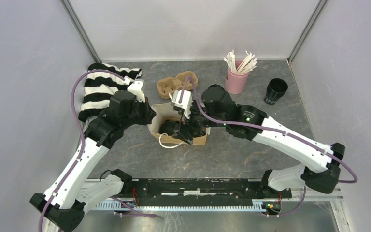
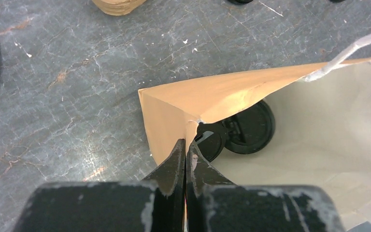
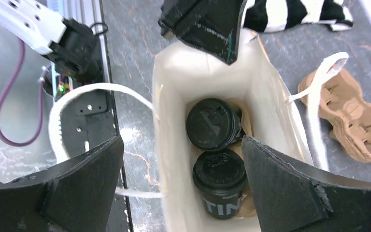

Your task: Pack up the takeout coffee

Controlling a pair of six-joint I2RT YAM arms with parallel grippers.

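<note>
Left gripper (image 2: 185, 145): jaws pressed together, pinching the rim of the paper bag (image 2: 212, 96) at a folded corner, with the paper edge caught between the fingers (image 2: 174, 164). Right gripper (image 3: 181, 140): jaws spread wide and holding nothing, hanging over the bag mouth with the fingers apart from the bag walls (contact hard to judge from above).

The takeout coffee is inside the bag, standing upright on the bottom. The far cup (image 3: 213, 123) and the near cup (image 3: 220, 176) sit side by side and touching, both with black lids on. Something brown shows around their bases; can't tell what.

Writing: the near cup has pale letters "TIN" on its side. A smaller word above them is too small to read. The lids have embossed marks, unreadable.

The bag stands mid-table (image 1: 232, 150), brown outside and white inside, with white loop handles. Behind it is a brown carrier tray (image 1: 176, 84). A pink cup (image 1: 235, 81) of white sticks and an open black cup (image 1: 275, 91) stand far right. A striped cloth (image 1: 101, 89) lies far left.
</note>
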